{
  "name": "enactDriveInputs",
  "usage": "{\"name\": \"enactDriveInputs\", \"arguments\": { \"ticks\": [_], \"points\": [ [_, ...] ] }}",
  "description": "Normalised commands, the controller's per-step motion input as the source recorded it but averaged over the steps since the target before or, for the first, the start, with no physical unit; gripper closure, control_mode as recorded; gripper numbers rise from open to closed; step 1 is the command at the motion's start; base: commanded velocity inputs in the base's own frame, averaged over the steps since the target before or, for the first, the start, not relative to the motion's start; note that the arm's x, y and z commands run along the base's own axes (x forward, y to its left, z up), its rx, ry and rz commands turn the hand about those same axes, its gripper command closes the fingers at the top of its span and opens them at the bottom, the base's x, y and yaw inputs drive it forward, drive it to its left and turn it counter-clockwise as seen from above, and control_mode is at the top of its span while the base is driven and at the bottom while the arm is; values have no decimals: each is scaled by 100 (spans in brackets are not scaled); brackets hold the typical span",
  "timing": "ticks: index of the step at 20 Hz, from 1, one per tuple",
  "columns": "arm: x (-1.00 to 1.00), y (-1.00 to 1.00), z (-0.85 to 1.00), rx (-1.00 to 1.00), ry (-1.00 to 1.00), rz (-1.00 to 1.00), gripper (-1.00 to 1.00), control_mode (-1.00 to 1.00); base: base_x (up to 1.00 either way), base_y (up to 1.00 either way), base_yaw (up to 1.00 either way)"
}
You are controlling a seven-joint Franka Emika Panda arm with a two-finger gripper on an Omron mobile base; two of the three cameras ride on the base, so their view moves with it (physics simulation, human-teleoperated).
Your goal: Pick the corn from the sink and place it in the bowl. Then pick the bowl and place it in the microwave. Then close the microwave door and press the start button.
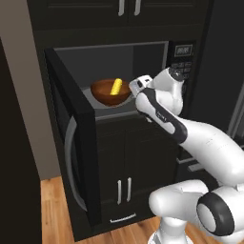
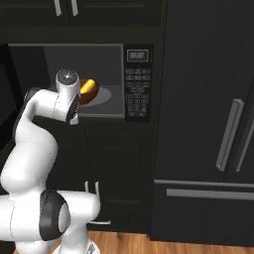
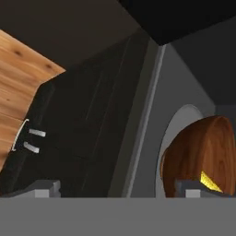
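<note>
Microwave [image 1: 138,62] is open, grey cavity exposed; keypad panel [image 2: 137,84] sits on its right side; microwave door [image 1: 71,138] hangs wide to the left with its curved silver handle [image 1: 70,162] facing outward; dark cabinet [image 1: 123,186] below, wood floor [image 1: 52,200] under that.

Bowl [image 1: 110,92] sits on the pale turntable plate [image 2: 106,96] inside the cavity; corn [image 1: 116,87] lies in the bowl, yellow end up; so the placing looks done, and clearing the hand for the door-close is the step in hand, by my read.

Gripper [image 3: 123,188] has its jaws spread wide and holds nothing; fingertips [image 3: 199,189] sit at the front of the bowl, one tip just beside its rim in the hand view; cannot tell if it touches.

To do it well: pull the hand straight back out of the cavity first, no sideways drift, or the near finger may clip the rim and slide the bowl; clear the opening fully before swinging left; then get behind the door's outer face near the handle edge, away from the hinge, and push along its arc until it seats; start button on the panel comes after.
</note>
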Motion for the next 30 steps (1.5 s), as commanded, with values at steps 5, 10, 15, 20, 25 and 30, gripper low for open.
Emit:
{"name": "enactDriveInputs", "arguments": {
  "ticks": [5,10,15,20,25,30],
  "points": [
    [-100,-16,85,23,-7,5,-100,-100,0,0,0],
    [-100,0,75,14,-3,5,-100,-100,0,0,0],
    [-100,0,39,5,-6,0,-100,-100,0,0,0],
    [-100,0,59,4,-1,8,-100,-100,0,0,0],
    [-100,0,59,1,-6,11,-100,-100,0,0,0],
    [-100,0,20,1,-4,18,-100,-100,0,0,0]
  ]
}}
